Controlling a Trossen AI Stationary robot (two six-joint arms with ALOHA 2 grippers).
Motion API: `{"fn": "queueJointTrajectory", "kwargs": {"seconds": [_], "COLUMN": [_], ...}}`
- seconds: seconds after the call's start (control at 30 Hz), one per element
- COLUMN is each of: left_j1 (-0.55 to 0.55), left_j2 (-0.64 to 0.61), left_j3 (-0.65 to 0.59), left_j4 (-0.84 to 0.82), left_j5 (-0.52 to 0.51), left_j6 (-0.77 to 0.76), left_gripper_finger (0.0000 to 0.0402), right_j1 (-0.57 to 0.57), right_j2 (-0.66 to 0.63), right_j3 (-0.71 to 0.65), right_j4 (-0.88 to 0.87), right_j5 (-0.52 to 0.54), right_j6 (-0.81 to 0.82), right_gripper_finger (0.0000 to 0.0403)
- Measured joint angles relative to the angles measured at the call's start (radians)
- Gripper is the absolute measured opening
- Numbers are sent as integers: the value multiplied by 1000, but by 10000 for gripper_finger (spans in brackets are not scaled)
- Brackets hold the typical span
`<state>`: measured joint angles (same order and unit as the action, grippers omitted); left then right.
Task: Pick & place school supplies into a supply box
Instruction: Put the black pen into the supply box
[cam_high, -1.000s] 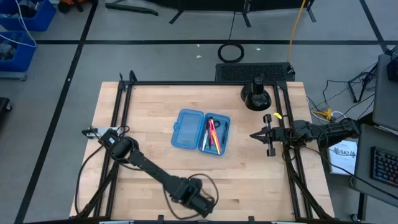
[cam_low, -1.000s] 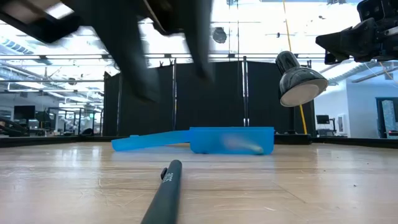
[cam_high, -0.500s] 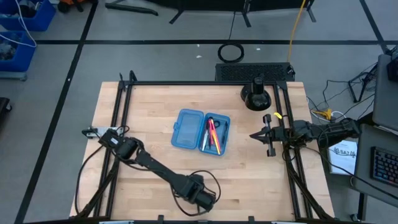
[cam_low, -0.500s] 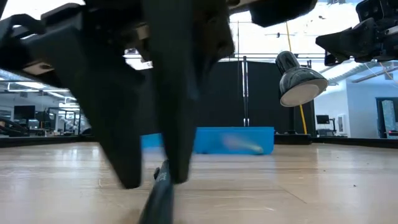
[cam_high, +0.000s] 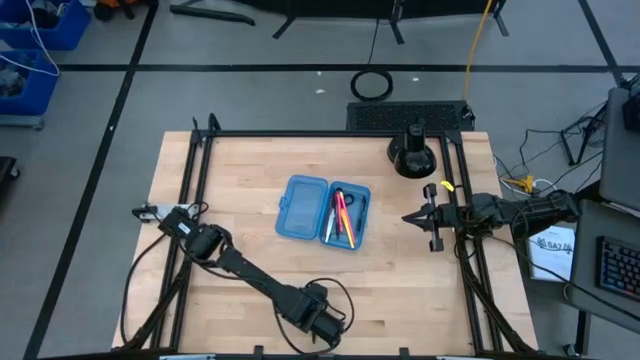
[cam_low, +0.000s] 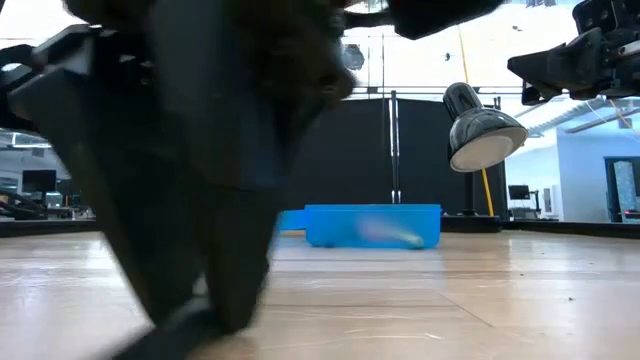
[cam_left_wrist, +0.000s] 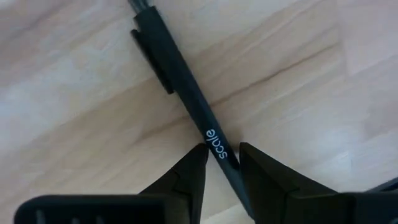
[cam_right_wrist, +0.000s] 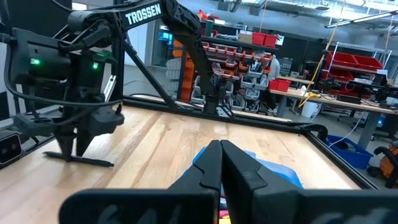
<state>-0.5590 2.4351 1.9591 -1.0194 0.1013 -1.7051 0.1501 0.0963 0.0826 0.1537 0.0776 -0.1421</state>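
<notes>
A black pen (cam_left_wrist: 180, 81) lies flat on the wooden table near its front edge. My left gripper (cam_left_wrist: 221, 155) points down over it, open, with one finger on each side of the barrel next to the white lettering. The high view shows this gripper (cam_high: 325, 325) at the front of the table. The blue supply box (cam_high: 322, 211) lies open in the middle of the table, with pink, yellow and dark supplies in its right half. My right gripper (cam_high: 408, 217) waits shut at the table's right edge, level and clear of everything. My left gripper comes from above with its fingers (cam_left_wrist: 193, 168) across the pen's barrel (cam_left_wrist: 214, 142), one on either side. I cannot tell whether they touch it. The pen rests flat on the table.
A black round stand (cam_high: 412, 155) stands at the far right corner, and shows as a lamp-like head (cam_low: 482, 130) in the low view. Black frame rails (cam_high: 200, 180) run along the table's left and right sides. Bare wood lies between the pen and the box.
My left gripper has come down onto the pen near the table's front edge and has turned a little about its own axis. Its fingers now reach the table on either side of the pen. The pen has shifted to the left, and the box has stayed where it was.
</notes>
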Motion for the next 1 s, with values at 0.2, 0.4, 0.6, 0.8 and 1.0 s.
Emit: {"fn": "queueJointTrajectory", "kwargs": {"seconds": [0.2, 0.4, 0.6, 0.8, 1.0], "left_j1": [-24, -44, -36, -28, -35], "left_j2": [0, 0, 0, 0, -32], "left_j3": [0, -1, -5, -5, -4], "left_j4": [-58, -64, -14, 5, -16], "left_j5": [-75, -159, -162, -137, -237], "left_j6": [124, 167, 143, 149, 149], "left_gripper_finger": [105, 105, 41, 24, 22], "right_j1": [0, 0, 0, 0, 0], "right_j2": [0, 0, 0, 0, 0], "right_j3": [0, 0, 0, 0, 0], "right_j4": [-4, -8, -16, -16, -16], "right_j5": [0, 0, 0, 0, 0], "right_j6": [0, 0, 25, 26, 26], "right_gripper_finger": [0, 0, 0, 0, 0]}}
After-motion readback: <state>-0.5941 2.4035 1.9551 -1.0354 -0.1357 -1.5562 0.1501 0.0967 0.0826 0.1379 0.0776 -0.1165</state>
